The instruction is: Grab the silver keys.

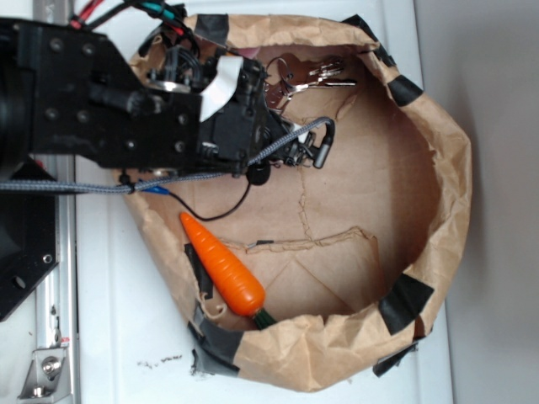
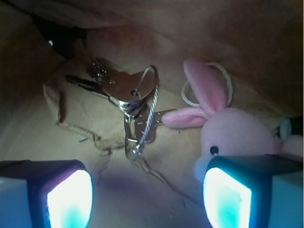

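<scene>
**Wrist view: claw spread above the keys, nothing held**

Wrist view, reading left to right: your claw stands wide open and empty, its left finger pad glowing at the bottom corner. Ahead of the gap, on the brown paper floor, lie the silver keys on their ring, fanned out flat and touching the ear of the pink plush bunny. The bunny sits right of the keys, partly behind your right pad. In the exterior view the arm reaches into the paper bag on the white bench, keys at the far rim, carrot well apart. You'll likely need to advance and favour the left, since the bunny could be pinched too.
</scene>
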{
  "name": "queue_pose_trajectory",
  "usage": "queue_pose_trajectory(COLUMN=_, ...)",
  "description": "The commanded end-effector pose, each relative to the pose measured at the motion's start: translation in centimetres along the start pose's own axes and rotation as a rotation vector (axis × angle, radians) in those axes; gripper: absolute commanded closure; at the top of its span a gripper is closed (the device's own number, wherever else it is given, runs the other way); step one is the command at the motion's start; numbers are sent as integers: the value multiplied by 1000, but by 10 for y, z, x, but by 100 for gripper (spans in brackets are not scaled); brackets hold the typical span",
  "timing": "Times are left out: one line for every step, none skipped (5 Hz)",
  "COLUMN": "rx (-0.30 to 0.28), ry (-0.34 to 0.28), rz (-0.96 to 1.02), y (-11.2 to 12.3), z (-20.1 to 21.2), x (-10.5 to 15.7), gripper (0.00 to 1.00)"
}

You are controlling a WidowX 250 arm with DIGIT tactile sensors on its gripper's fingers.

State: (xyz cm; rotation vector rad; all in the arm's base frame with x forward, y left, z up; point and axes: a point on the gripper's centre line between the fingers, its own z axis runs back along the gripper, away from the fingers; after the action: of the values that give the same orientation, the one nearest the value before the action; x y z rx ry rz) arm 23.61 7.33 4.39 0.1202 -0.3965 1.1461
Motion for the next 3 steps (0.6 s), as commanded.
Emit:
queue_pose_trajectory(rx=14, ry=-15, rz=68, y=13, z=-1, x=7, gripper=0)
queue_pose_trajectory(rx=15, ry=-40, rz=70, y=15, z=-7, x=1, gripper=0)
queue_pose_trajectory(rx=26, ry=-69, rz=78, y=9, z=-14, x=-2, gripper=0)
